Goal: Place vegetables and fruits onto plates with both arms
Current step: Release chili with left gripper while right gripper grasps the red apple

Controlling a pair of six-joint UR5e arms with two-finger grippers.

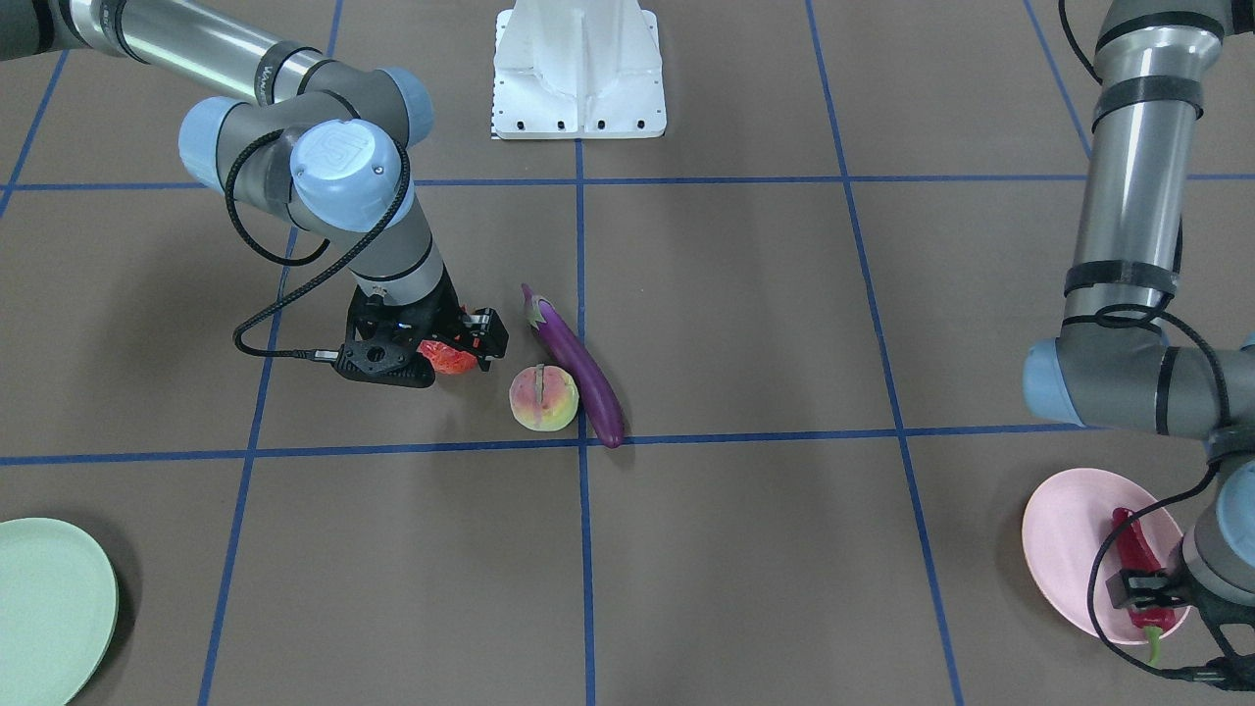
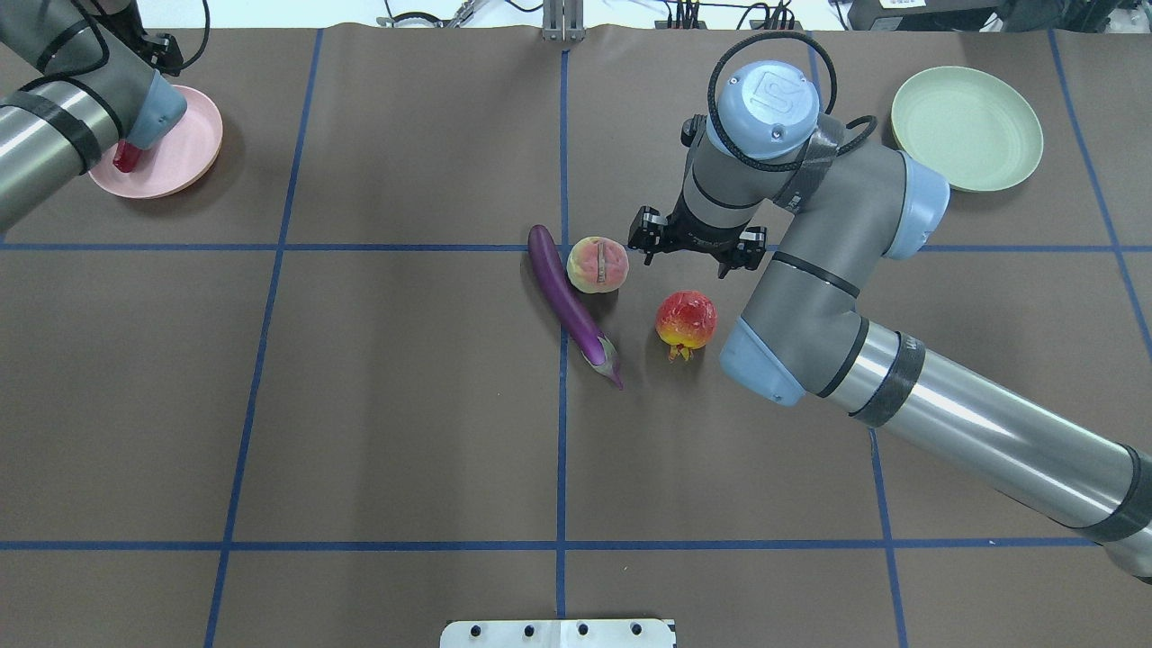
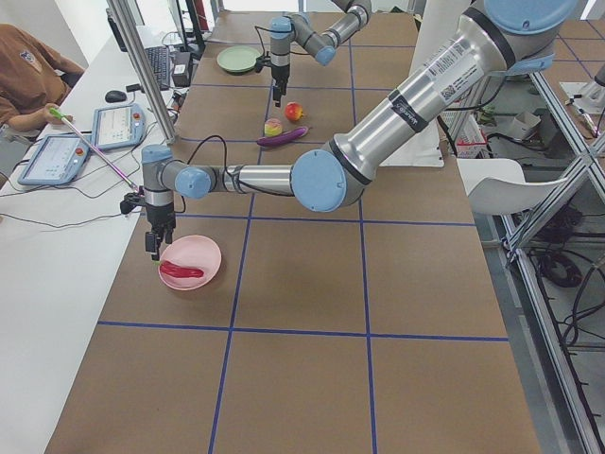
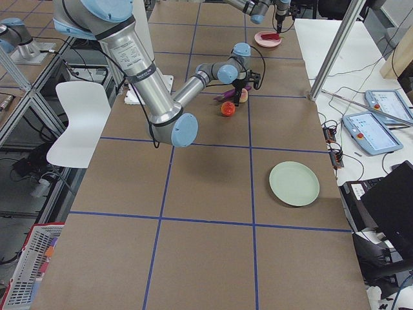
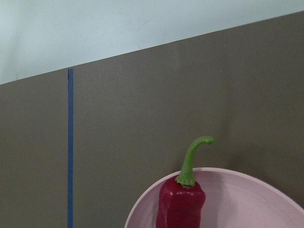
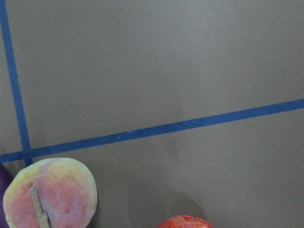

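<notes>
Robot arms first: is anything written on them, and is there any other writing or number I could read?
"UR": logo on the light-blue joint cap of the right arm.
Lettering along the right arm's silver tube: too small to read.
Lettering along the left arm: blurred, unreadable.
Tablet screens: too small to read.

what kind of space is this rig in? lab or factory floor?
Looks like a robotics lab, probably a data-collection cell: table covered in brown paper with a blue tape grid, metal frame posts, and a person seated at a side bench with two touchscreen panels.
</notes>
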